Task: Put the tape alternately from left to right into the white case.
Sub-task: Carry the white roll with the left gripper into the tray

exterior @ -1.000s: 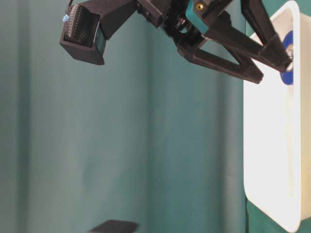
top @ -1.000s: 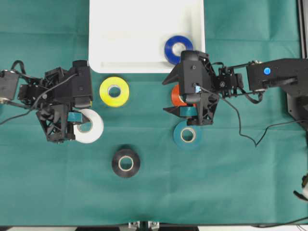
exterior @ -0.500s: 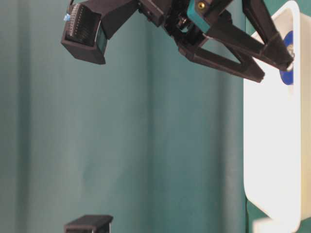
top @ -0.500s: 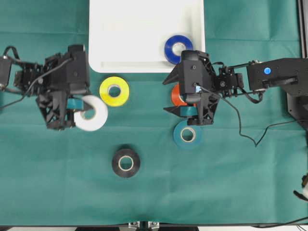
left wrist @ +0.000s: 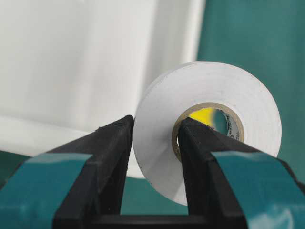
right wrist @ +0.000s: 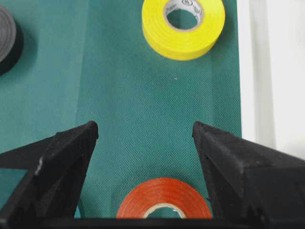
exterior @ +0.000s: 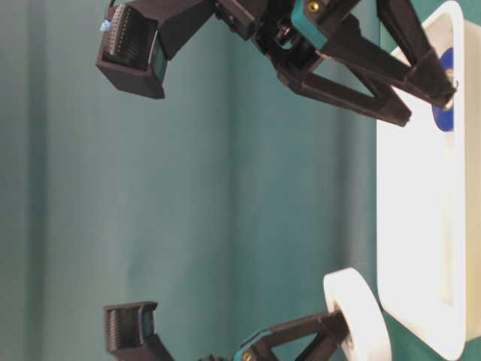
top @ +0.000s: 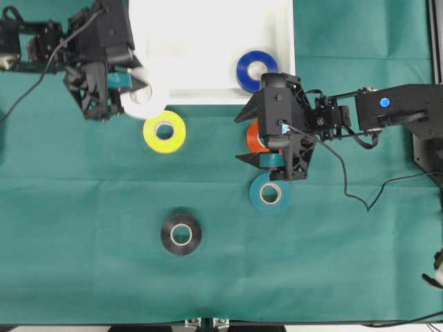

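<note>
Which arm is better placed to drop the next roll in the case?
Left, most likely. The left gripper is shut on the white roll at the case corner. The right gripper hangs open over the orange roll, holding nothing.

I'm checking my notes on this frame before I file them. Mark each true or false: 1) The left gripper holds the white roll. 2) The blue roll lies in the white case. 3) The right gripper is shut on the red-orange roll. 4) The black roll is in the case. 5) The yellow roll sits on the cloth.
1) True: the left gripper pinches the white roll through its core.
2) True: the blue roll lies in the white case.
3) False: the right gripper is open above the red-orange roll.
4) False: the black roll lies on the green cloth.
5) True: the yellow roll is on the cloth, outside the case.
</note>
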Action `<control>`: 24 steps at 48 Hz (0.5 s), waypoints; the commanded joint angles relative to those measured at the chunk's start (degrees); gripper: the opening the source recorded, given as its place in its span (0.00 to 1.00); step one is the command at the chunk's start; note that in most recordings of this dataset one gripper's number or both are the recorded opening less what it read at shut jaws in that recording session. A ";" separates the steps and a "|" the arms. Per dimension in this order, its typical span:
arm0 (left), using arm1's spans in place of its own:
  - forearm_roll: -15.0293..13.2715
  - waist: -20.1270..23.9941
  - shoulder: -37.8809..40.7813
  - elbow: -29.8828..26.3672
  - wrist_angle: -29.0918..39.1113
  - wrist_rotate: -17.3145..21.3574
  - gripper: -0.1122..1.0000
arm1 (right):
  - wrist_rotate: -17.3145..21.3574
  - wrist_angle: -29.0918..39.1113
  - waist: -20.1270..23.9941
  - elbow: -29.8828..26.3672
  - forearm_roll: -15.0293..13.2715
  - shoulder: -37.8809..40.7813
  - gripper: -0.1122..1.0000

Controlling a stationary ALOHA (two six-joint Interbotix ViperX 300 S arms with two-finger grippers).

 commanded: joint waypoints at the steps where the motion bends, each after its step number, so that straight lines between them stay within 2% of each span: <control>1: 0.09 1.58 1.05 -1.93 -1.93 0.62 0.08 | 0.09 -1.05 0.26 -0.26 -0.09 -0.53 0.85; 9: 0.00 3.16 6.68 -4.57 -2.90 2.46 0.08 | 0.09 -1.41 0.35 -0.18 -0.09 -0.53 0.85; 24: 0.00 6.15 14.68 -9.05 -2.90 9.23 0.08 | 0.18 -1.41 0.53 -0.09 -0.09 -0.53 0.85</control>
